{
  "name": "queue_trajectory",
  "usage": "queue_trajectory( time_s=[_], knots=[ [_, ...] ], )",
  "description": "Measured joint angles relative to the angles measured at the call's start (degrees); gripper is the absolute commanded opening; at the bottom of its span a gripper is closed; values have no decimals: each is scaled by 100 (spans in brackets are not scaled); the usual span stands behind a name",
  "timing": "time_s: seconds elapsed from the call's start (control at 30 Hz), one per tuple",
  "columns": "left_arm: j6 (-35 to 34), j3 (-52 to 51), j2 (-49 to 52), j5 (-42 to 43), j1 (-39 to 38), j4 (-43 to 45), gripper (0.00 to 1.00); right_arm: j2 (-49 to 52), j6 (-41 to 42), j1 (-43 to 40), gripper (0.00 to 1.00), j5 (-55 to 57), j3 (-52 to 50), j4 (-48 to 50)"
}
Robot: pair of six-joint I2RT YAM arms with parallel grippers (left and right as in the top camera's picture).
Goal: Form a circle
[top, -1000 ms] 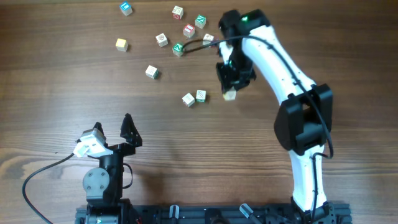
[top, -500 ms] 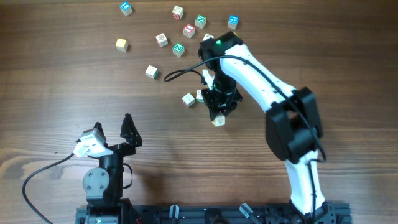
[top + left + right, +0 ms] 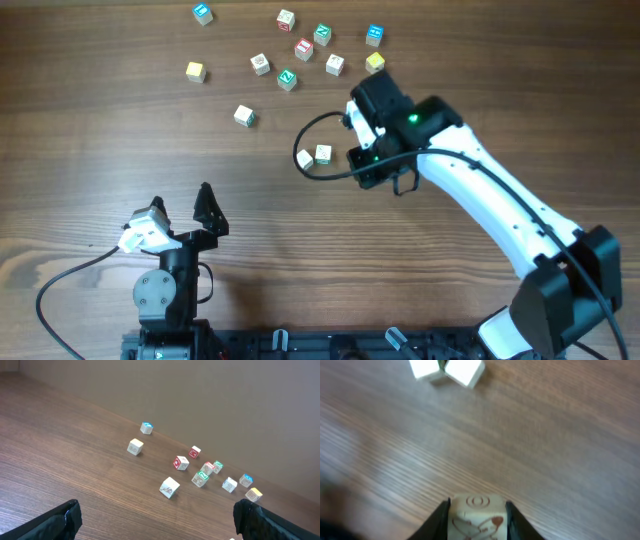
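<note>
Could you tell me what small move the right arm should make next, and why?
Probably carry the held cube toward the two adjacent cubes and set it beside them: the right fingers grip it well apart from that pair.

We see a table (image 3: 100, 130) of mid-brown wood, its grain running from left to right in the overhead view and filling that whole picture. From the left wrist view we find a plain, matt grey-brown wall (image 3: 225, 390) rising beyond the table's far edge. The light falls soft and even on the wood, with a pale sheen along the grain and only faint shadows
</note>
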Motion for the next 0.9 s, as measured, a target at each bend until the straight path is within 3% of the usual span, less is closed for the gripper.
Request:
queue_trajectory(
  time_s=[0.17, 0.5, 0.67, 0.9],
  knots=[
    [0, 0, 0, 0, 0, 0, 100, 0, -31, 0, 22, -308, -1150, 1812],
    [0, 0, 0, 0, -173, 0, 100, 9, -48, 308, 25, -411, -2024, 3567],
    [0, 0, 0, 0, -173, 0, 100, 140, -48, 590, 26, -256, -2028, 3862],
    [0, 0, 0, 0, -173, 0, 100, 732, -50, 590, 35, 66, -2035, 3995]
  ],
)
